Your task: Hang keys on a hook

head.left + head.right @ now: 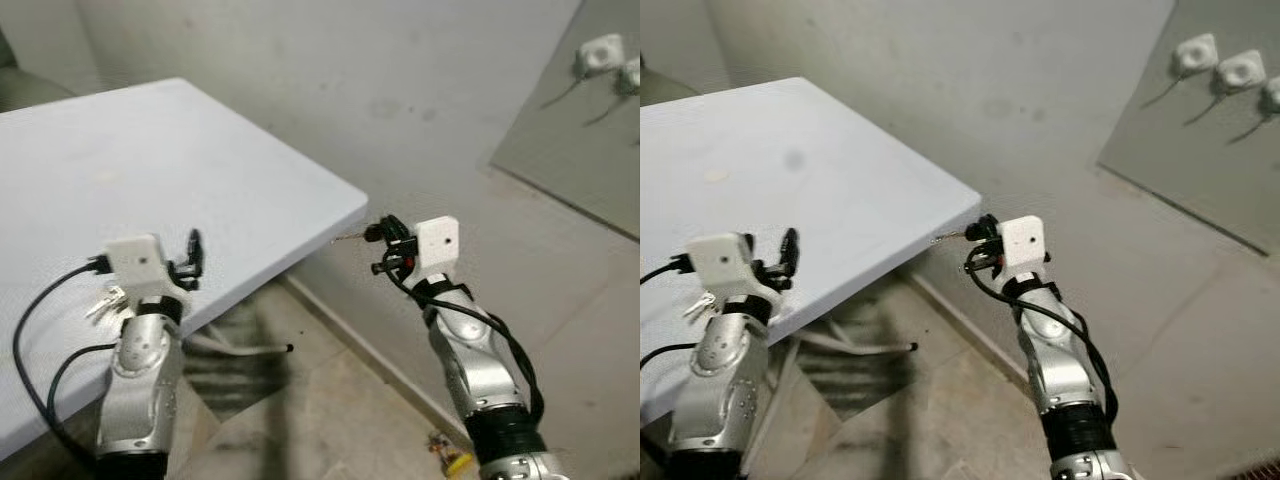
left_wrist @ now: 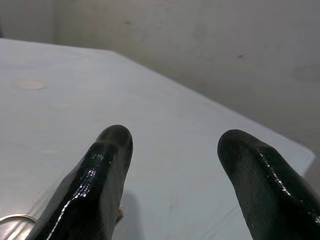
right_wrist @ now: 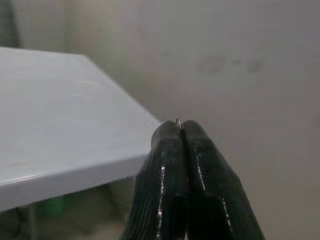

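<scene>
now the right tool (image 1: 378,250) hangs in the air just past the corner of the white tabletop (image 1: 230,190), its two glossy black fingers (image 3: 165,175) pressed flat together. a thin sliver of metal wire, curved at the tip, pokes out between the fingertips in the right wrist view, and from the head views a fine thread-like piece sticks out toward the tabletop's corner; what it belongs to is too small to tell.

the left tool (image 1: 192,255) sits low over the near edge of the tabletop, its rounded, shiny fingers (image 2: 107,165) spread apart with bare matte surface between them. the keys (image 1: 108,300), a small silvery bunch, lie on the tabletop just beside the left wrist, and a bit of metal ring shows at the corner of the left wrist view.

white hooks (image 1: 1215,65) with thin dark prongs are on a grey panel up on the wall, well apart from both tools. the wall is rough, blotchy plaster.
</scene>
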Available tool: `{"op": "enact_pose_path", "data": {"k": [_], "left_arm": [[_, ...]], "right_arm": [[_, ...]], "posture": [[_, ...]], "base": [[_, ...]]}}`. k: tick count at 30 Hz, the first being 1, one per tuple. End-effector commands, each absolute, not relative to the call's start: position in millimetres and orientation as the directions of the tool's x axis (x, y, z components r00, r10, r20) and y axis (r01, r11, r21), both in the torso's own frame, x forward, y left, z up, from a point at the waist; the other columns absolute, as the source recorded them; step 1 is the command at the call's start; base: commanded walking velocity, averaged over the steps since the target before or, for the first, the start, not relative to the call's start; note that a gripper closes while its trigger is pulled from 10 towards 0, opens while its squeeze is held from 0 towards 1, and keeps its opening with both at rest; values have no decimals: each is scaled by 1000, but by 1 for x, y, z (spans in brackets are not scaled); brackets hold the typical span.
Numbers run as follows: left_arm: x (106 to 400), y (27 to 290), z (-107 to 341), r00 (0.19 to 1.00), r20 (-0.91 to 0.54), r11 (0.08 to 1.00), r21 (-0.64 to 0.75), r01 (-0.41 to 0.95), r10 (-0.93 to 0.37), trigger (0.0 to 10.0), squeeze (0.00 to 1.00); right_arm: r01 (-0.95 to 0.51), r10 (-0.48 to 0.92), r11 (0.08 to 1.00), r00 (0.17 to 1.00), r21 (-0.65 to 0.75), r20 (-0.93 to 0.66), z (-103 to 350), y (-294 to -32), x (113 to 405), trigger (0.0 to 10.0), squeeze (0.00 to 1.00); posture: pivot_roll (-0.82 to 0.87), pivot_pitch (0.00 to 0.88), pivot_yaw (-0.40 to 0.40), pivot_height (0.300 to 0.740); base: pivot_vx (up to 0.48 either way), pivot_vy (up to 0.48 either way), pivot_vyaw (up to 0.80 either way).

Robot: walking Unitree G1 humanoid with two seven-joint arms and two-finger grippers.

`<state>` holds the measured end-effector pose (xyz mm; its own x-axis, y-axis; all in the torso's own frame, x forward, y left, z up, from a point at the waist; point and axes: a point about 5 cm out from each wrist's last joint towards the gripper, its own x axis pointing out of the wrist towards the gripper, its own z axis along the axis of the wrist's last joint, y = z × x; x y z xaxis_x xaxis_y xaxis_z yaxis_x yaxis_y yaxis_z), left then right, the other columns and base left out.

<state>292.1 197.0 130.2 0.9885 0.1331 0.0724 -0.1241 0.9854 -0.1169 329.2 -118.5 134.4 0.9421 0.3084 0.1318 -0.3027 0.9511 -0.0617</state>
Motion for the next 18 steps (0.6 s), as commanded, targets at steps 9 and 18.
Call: {"op": "enact_pose_path", "data": {"k": [9, 18], "left_arm": [[292, 197, 128, 987, 52, 983, -108, -147, 153, 10000, 0], [290, 196, 126, 987, 42, 983, -102, -153, 158, 10000, 0]], "right_arm": [[-302, 310, 950, 939, -76, 147, 140, -118, 331, 10000, 0], [-298, 307, 951, 941, -78, 145, 140, -118, 330, 10000, 0]], "posture": [[-21, 0, -66, 740], [-26, 0, -64, 740]], "base": [[0, 0, -749], [0, 0, -750]]}}
